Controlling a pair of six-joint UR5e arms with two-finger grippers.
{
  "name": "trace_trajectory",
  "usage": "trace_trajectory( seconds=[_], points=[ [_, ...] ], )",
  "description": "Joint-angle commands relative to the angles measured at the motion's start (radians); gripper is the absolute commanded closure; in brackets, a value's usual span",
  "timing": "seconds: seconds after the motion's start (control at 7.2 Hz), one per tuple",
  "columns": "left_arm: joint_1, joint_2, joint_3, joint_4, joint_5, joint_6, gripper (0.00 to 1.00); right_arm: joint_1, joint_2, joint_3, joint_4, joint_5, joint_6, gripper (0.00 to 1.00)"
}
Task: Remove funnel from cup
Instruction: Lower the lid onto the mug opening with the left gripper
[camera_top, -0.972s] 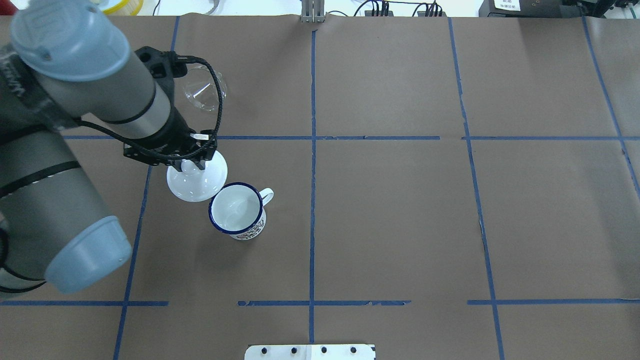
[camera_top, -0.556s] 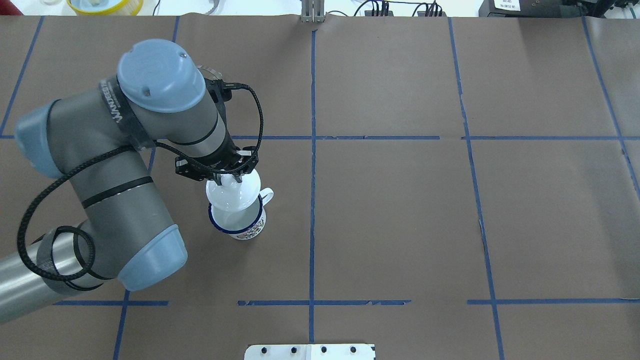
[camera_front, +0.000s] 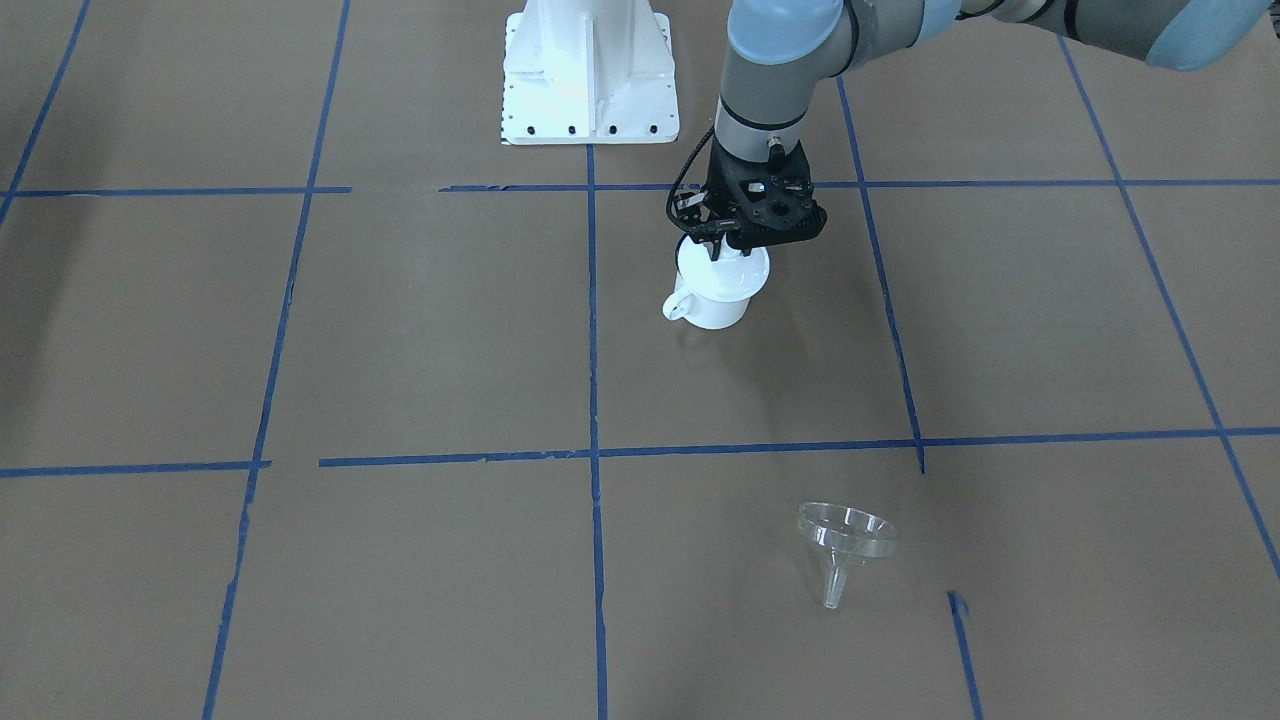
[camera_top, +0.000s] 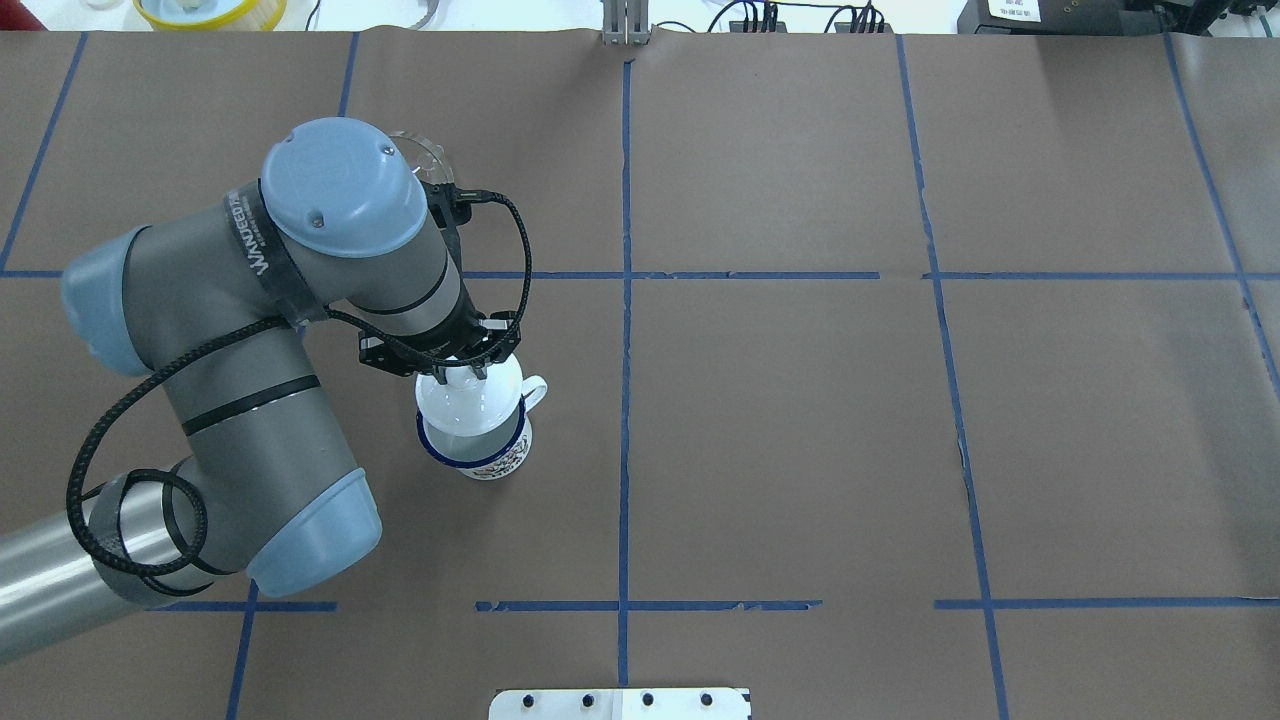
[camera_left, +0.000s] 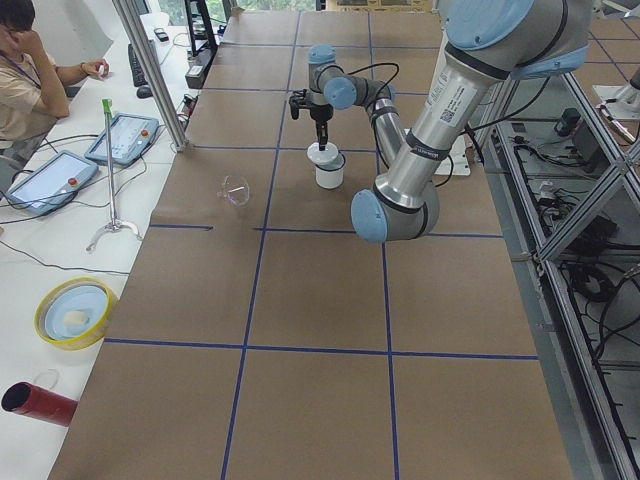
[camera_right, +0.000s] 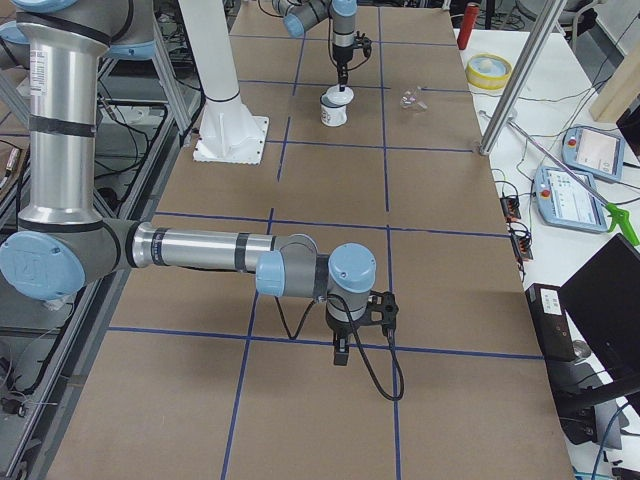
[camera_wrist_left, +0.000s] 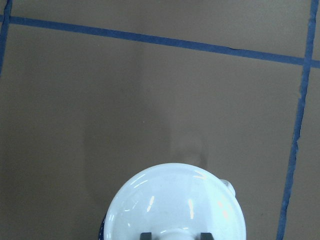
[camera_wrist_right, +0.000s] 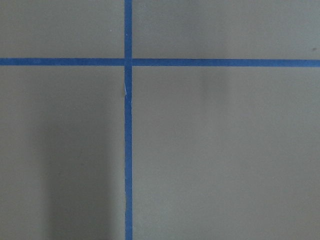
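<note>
The white mug with a dark blue rim (camera_top: 484, 455) stands on the brown table; it also shows in the front view (camera_front: 712, 310). My left gripper (camera_top: 458, 371) is shut on the knob of a white domed lid (camera_top: 470, 402) and holds it on or just above the mug's mouth, as the left wrist view (camera_wrist_left: 175, 205) shows. The clear funnel (camera_front: 845, 545) lies on the table apart from the mug, on its far side; in the overhead view only its edge (camera_top: 425, 150) shows behind my left arm. My right gripper (camera_right: 341, 352) hangs over bare table, far from both; I cannot tell its state.
The robot's white base plate (camera_front: 590, 70) is at the near edge. A yellow bowl (camera_left: 75, 312) and a red cylinder (camera_left: 35, 403) lie off the table's far side. An operator (camera_left: 25, 60) sits at the far corner.
My left gripper has carried the white lid to the right, from beside the mug to over its mouth. The funnel and mug have not moved.
</note>
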Motion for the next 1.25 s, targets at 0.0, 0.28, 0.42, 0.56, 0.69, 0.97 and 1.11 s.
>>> trace_trajectory(
  seconds=[0.0, 0.28, 0.42, 0.56, 0.69, 0.97, 1.11],
  points=[
    [0.004, 0.007, -0.004, 0.000, 0.000, 0.001, 1.00, 0.000, 0.000, 0.000, 0.000, 0.000, 0.000, 0.00],
    [0.018, 0.005, -0.005, 0.000, -0.003, -0.002, 1.00, 0.000, 0.000, 0.000, 0.000, 0.000, 0.000, 0.00],
    [0.024, 0.007, -0.005, 0.000, 0.000, -0.002, 1.00, 0.000, 0.000, 0.000, 0.000, 0.000, 0.000, 0.00],
    [0.034, 0.007, -0.005, 0.000, 0.000, -0.003, 1.00, 0.000, 0.000, 0.000, 0.000, 0.000, 0.000, 0.00],
    [0.035, 0.015, -0.008, 0.000, 0.000, -0.003, 1.00, 0.000, 0.000, 0.000, 0.000, 0.000, 0.000, 0.00],
    [0.035, 0.025, -0.028, 0.000, 0.002, -0.003, 1.00, 0.000, 0.000, 0.000, 0.000, 0.000, 0.000, 0.00],
    [0.035, 0.033, -0.028, 0.000, 0.002, -0.002, 1.00, 0.000, 0.000, 0.000, 0.000, 0.000, 0.000, 0.00]
  ],
)
